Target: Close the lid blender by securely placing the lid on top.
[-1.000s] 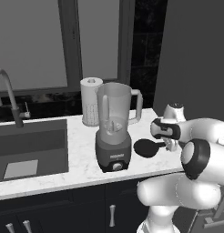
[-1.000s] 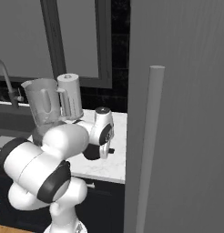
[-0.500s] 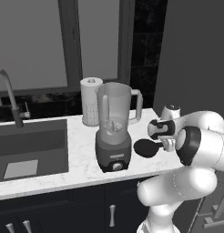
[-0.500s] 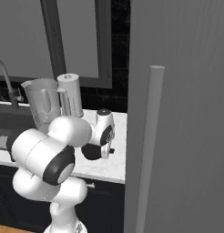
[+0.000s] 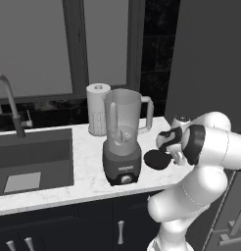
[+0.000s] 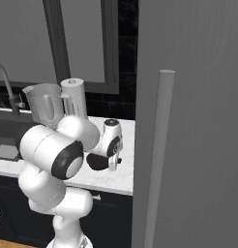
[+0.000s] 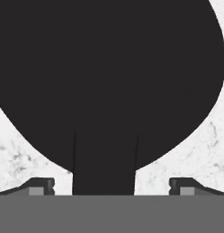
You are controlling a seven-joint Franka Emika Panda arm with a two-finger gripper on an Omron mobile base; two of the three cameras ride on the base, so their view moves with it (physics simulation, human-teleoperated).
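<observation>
The blender point(image 5: 123, 147) stands on the white marble counter point(image 5: 88, 176), a translucent grey jar with an open mouth on a dark base with a front knob. To its right the lid point(image 5: 156, 160) lies flat on the counter, a black disc that also shows in the right base view point(image 6: 96, 162). My gripper point(image 5: 171, 155) hangs just over the lid's right side, pointing down. In the hand view the lid point(image 7: 109, 77) looms large. Its tab runs down between my open gripper point(image 7: 111, 186), with wide gaps to both fingertips point(image 7: 41, 185). Nothing is held.
A white paper towel roll point(image 5: 97, 110) stands behind the blender. A sink point(image 5: 32, 157) with a faucet point(image 5: 7, 105) takes up the counter's left. A tall grey cabinet wall point(image 6: 188, 121) rises right beside the lid and my arm. Dark drawers run below the counter.
My arm's elbow has risen, and the hand has sunk slightly closer to the lid. The jaws stayed open. Lid and blender have not moved.
</observation>
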